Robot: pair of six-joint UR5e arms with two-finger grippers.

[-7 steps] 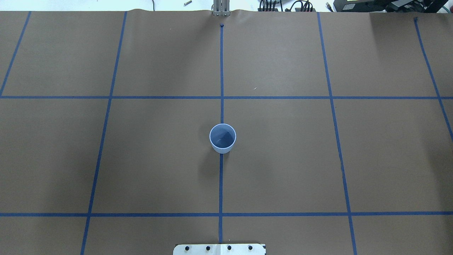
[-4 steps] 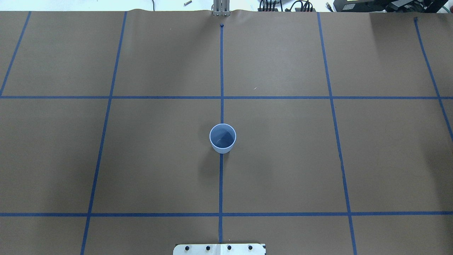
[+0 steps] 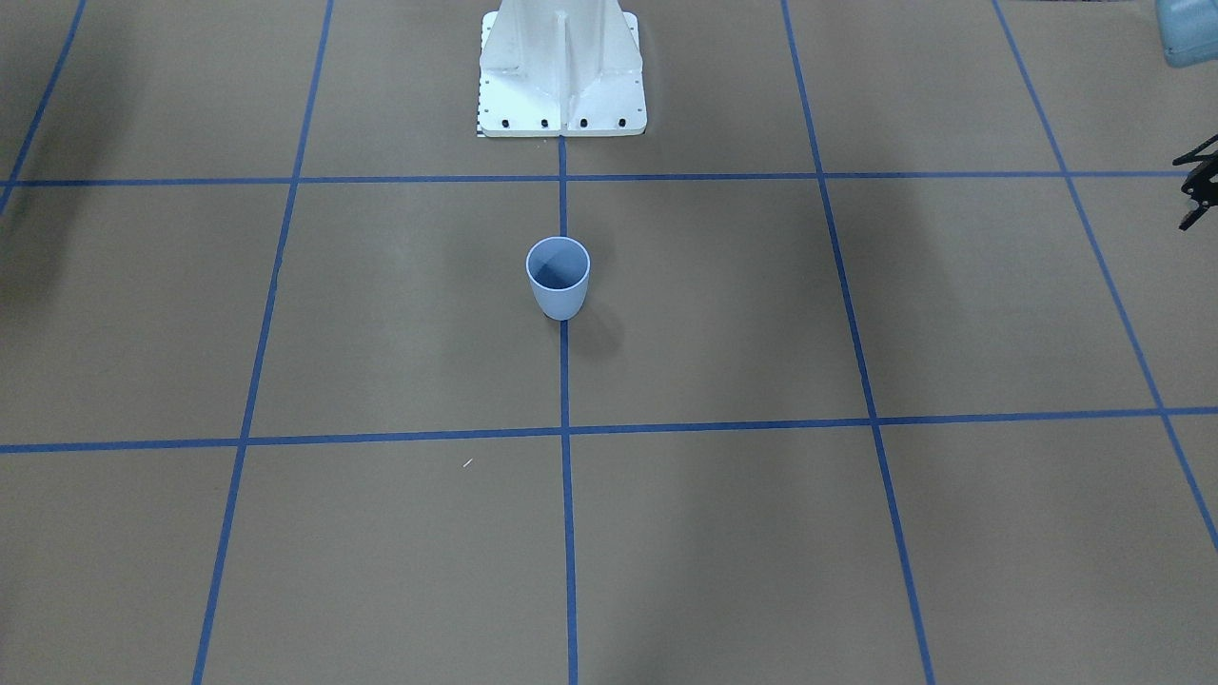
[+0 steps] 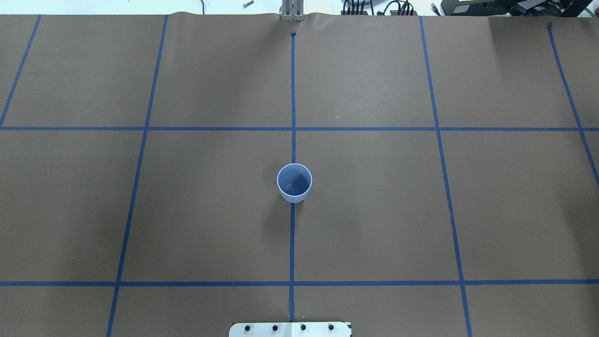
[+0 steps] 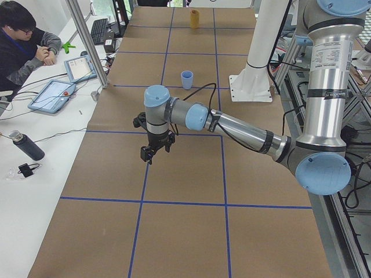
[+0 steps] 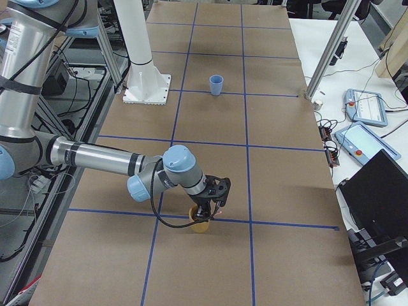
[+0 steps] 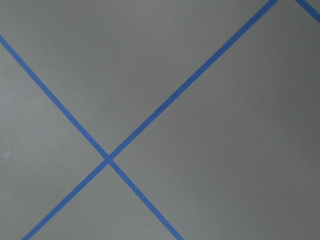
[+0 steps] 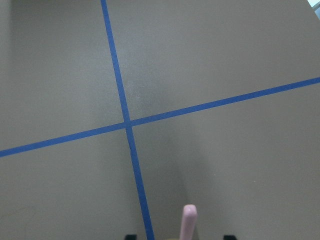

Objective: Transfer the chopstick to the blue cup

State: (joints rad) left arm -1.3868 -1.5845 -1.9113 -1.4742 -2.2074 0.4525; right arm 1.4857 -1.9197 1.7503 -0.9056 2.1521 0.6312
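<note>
Your table (image 4: pixel 374 210) is covered in brown paper marked into squares by blue tape (image 4: pixel 293 93). The white pedestal (image 3: pixel 561 67) stands at the robot's side of it, on the centre line.

The left arm (image 5: pixel 232 124) reaches out low over the table's end on the robot's left. Its left end effector (image 5: pixel 157 148) hangs above the paper near a tape crossing. Only a sliver of it shows at the edge of the front-facing view, but it is wide open.

The right arm (image 6: pixel 95 155) stretches over the opposite end of the table. Its right end effector (image 6: pixel 210 213) points down directly over a yellow cup (image 6: pixel 201 226). It is still mostly open, but closing.

A person (image 5: pixel 23 40) sits at the side bench beside two tablets.

The blue cup (image 4: pixel 294 182) stands upright on the centre tape line, mouth up. It is a short way out from the pedestal and well apart from both end effectors.

The chopstick (image 8: pixel 189 220) shows clearly only in the right wrist view. You see a pale pink rounded tip rising at the bottom edge, just right of a tape line. How it sits in the yellow cup cannot be told.
</note>
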